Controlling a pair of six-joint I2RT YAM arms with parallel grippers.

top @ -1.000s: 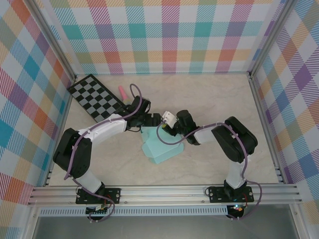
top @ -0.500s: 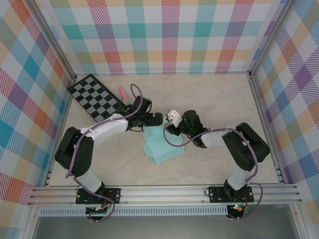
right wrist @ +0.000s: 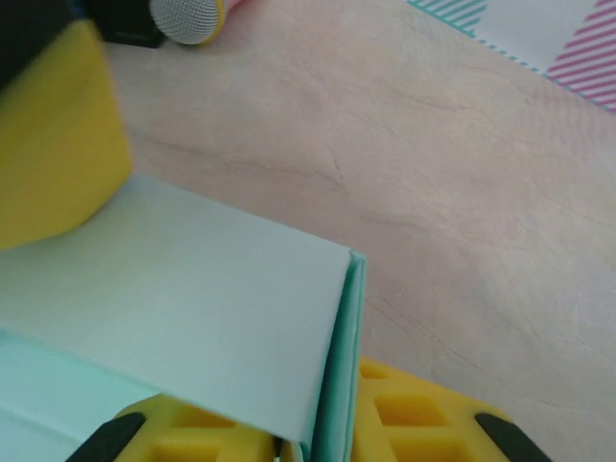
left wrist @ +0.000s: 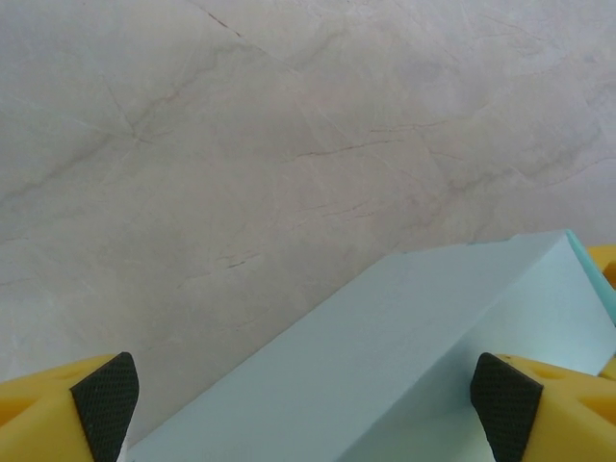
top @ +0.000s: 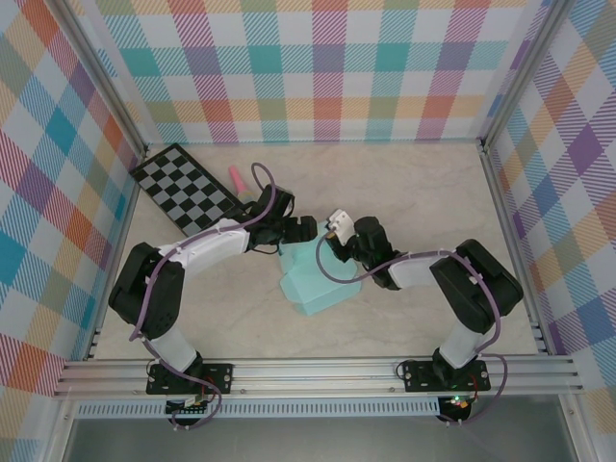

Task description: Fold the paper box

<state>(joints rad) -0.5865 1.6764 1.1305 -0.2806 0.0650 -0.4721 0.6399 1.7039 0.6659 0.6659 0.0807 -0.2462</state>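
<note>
**Desk:** Start on the left. What do you have?

**Me:** From above I have a black-and-grey checkerboard [top: 183,188] lying flat in the far left corner of the table [top: 433,192]. A small pink stick [top: 236,176] lies just beside its right edge.

**Desk:** And the left arm?

**Me:** It reaches in from the near left toward the middle. My left gripper [left wrist: 304,399] is at the far left side of the paper box [top: 316,284], jaws spread wide. On its wrist camera a pale panel of the card runs between the two black pads [left wrist: 104,393], one at each lower corner. I cannot tell whether either pad touches the card.

**Desk:** Where is the box itself?

**Me:** On the table near the middle, a little left of centre, between my two wrists and well apart from the checkerboard. It is mint-coloured and partly folded, with one corner pointing toward the arm bases.

**Desk:** Right side?

**Me:** My right gripper [right wrist: 318,438] is at the box's far right edge, pinching a thin upright wall of the card. On the wrist camera that doubled edge drops straight between the two yellow fingers [right wrist: 423,423]. At the upper left of that view, one yellow finger of the left gripper sits at the panel's other end.
</note>
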